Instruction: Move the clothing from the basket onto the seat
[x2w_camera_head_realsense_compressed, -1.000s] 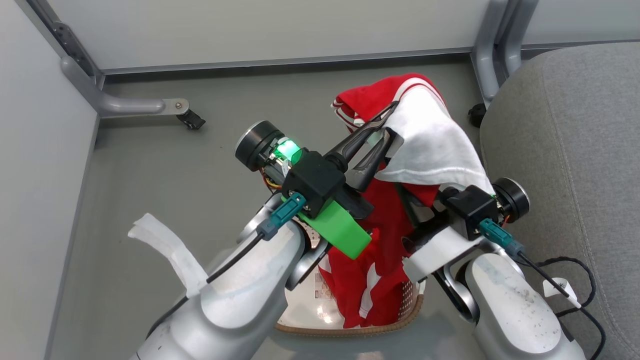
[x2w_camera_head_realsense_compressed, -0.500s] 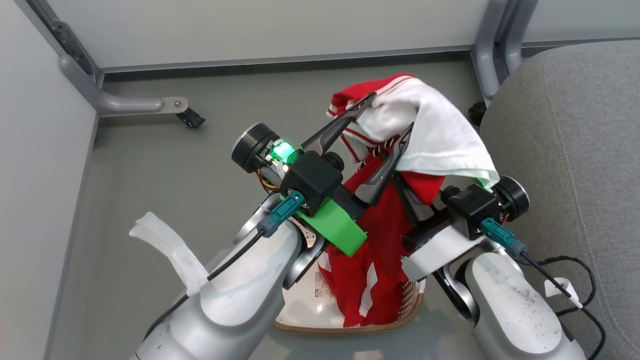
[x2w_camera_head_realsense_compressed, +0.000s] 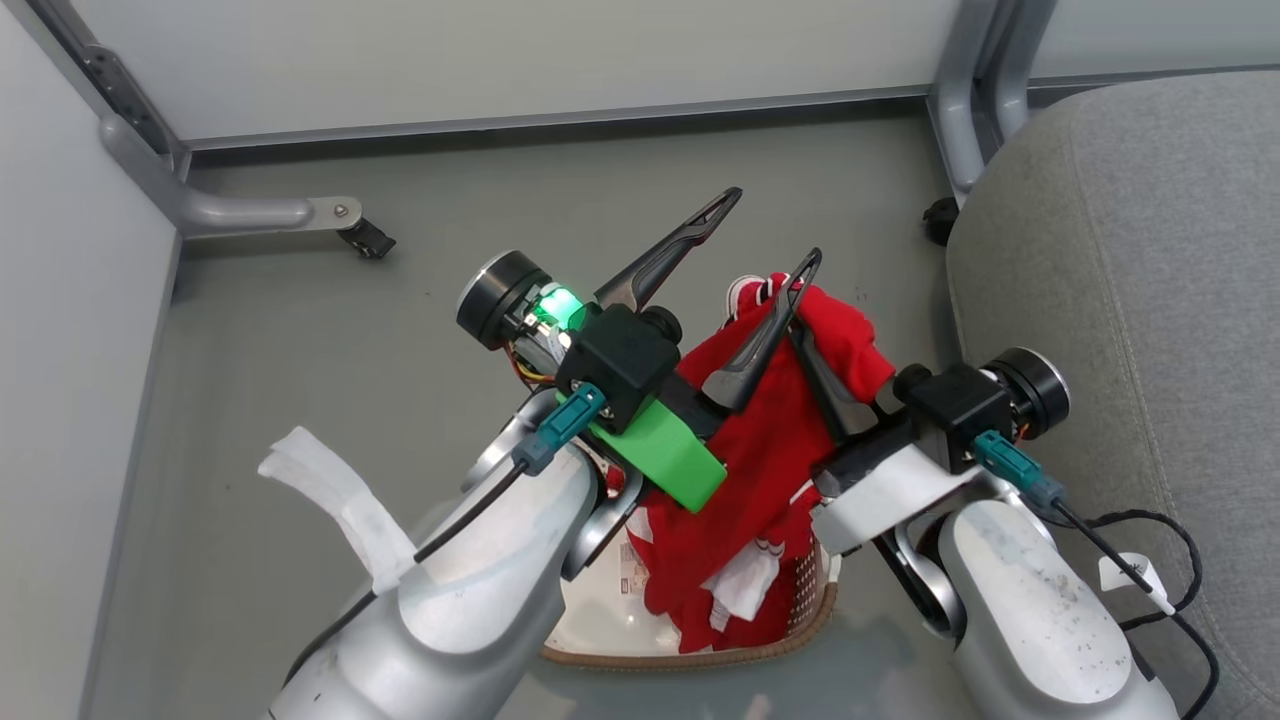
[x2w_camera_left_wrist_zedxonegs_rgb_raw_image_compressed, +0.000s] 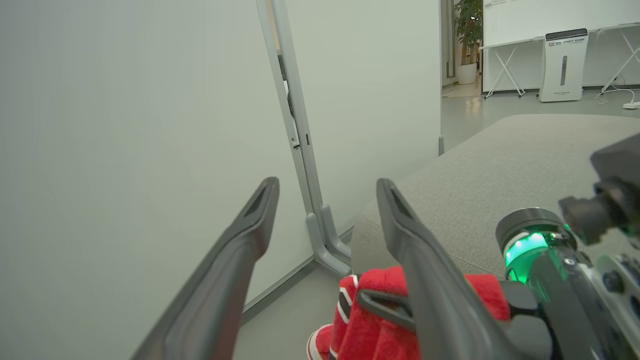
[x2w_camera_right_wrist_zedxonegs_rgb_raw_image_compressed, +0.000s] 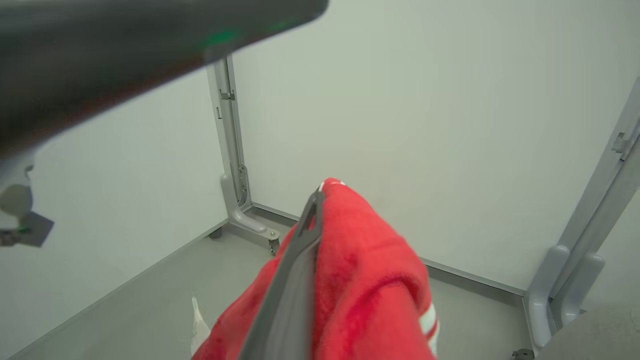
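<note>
Floor (x2w_camera_head_realsense_compressed: 330, 400) lies open beside the basket (x2w_camera_head_realsense_compressed: 600, 622), clothing (x2w_camera_head_realsense_compressed: 770, 450) seemingly draping its rim.

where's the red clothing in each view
head view: red clothing at centre, hanging down into the basket.
left wrist view: bottom centre, in front of the seat.
right wrist view: lower centre.
shared landmark: grey post beside the seat.

Head cam: high, steep down onto grey floor (x2w_camera_head_realsense_compressed: 400, 330). Left wrist: near-level, toward light grey fabric seat (x2w_camera_left_wrist_zedxonegs_rgb_raw_image_compressed: 500, 165). Right wrist: tight behind soft red garment (x2w_camera_right_wrist_zedxonegs_rgb_raw_image_compressed: 360, 280), facing white partition wall (x2w_camera_right_wrist_zedxonegs_rgb_raw_image_compressed: 400, 125). All share garment.
</note>
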